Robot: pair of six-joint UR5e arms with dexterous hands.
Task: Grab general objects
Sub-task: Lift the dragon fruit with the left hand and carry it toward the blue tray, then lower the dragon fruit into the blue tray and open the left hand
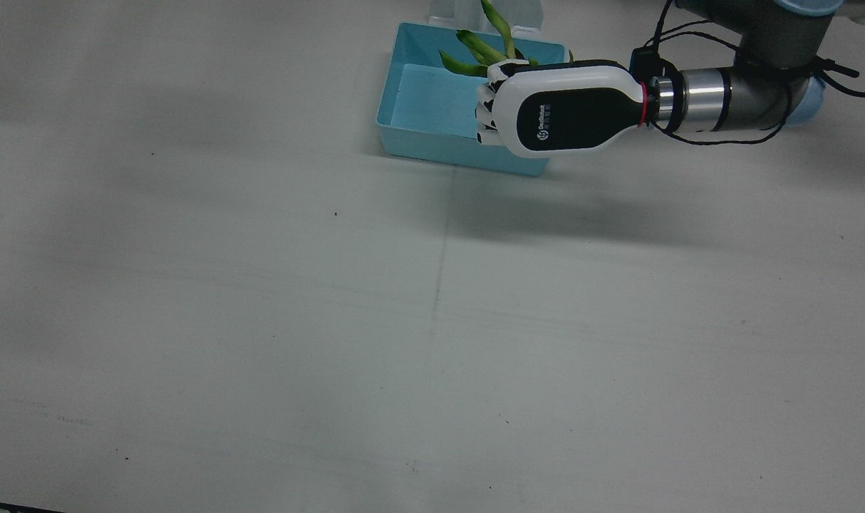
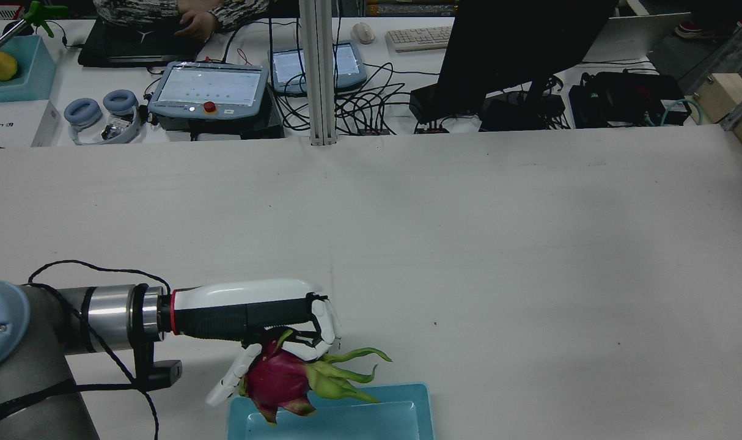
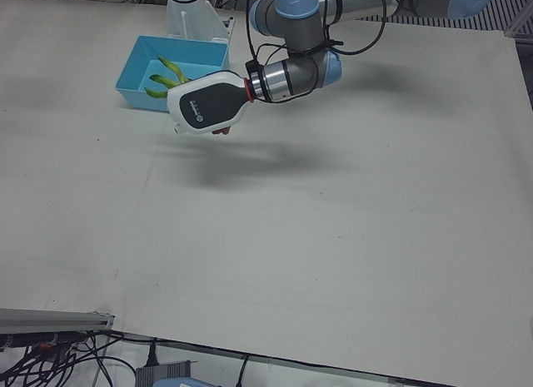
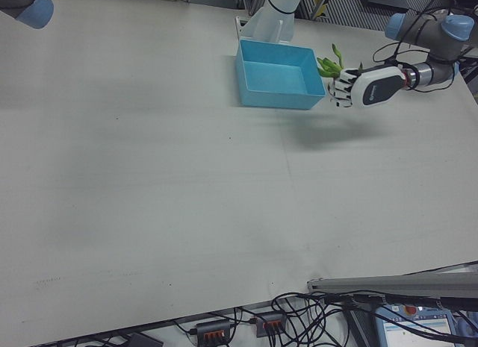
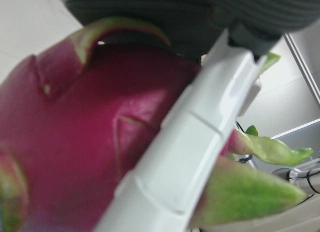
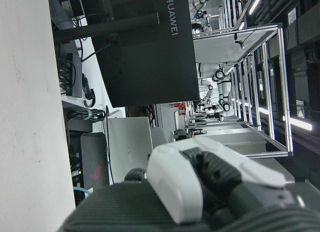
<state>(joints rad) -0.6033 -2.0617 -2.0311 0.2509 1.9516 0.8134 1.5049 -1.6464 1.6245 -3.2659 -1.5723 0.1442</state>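
Observation:
A magenta dragon fruit with green leafy tips is held in my left hand, which is shut on it. The hand hovers over one end of a light blue bin, with the leaves reaching past the rim nearest the pedestal. The left hand view is filled by the fruit with a white finger across it. The bin looks empty inside. My right hand shows only in its own view, close up and partly, facing away from the table.
The white pedestal stands right behind the bin. Part of my right arm is at the far corner. Beyond the table edge are a monitor, tablets and cables. The table is wide and white.

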